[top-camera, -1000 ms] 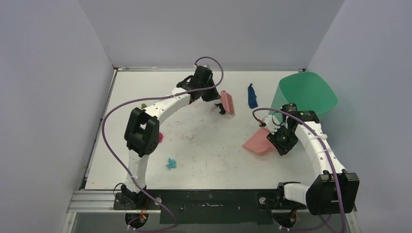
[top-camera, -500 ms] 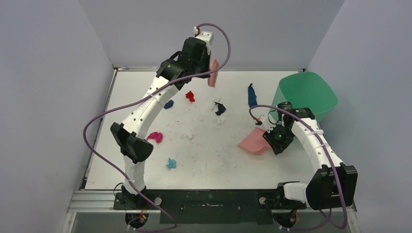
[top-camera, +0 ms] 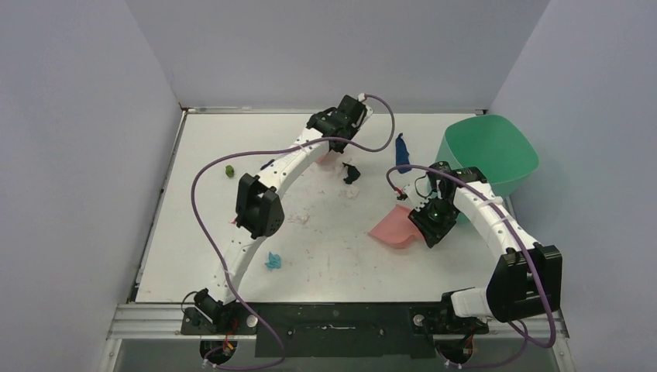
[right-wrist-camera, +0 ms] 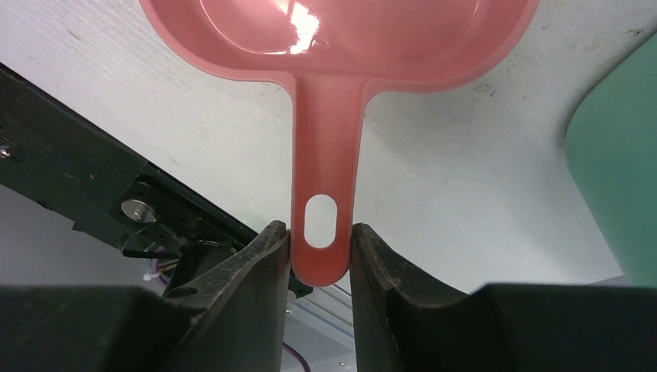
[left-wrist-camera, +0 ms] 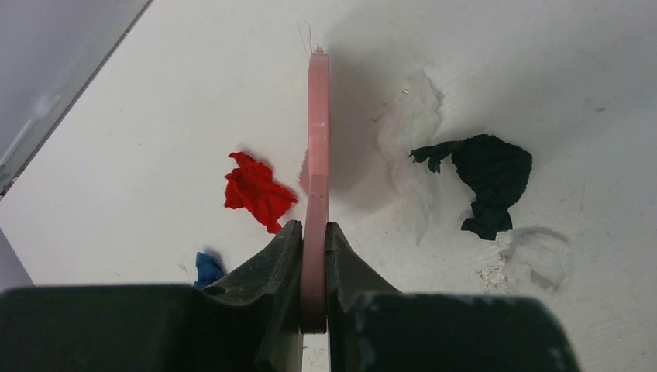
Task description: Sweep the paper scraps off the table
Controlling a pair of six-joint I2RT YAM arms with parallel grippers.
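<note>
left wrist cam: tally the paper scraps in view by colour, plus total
red scrap: 1
blue scrap: 1
near-black scrap: 1
white scraps: 2
Total: 5

Your top cam sits above and behind the arm bases, tilted down, far enough back to take in the whole table (top-camera: pixel 325 256) and the walls (top-camera: pixel 77 155). The left wrist cam looks out along the left gripper (left-wrist-camera: pixel 314 232), low and close to the tabletop, with the brush (left-wrist-camera: pixel 318 132) edge-on at centre. The right wrist cam looks along the right gripper (right-wrist-camera: pixel 319 232), very close to the dustpan (right-wrist-camera: pixel 341 46). Top and left wrist share the dark scrap (left-wrist-camera: pixel 488 174). Top and right wrist share the dustpan and the green bin (right-wrist-camera: pixel 620 155) edge.
</note>
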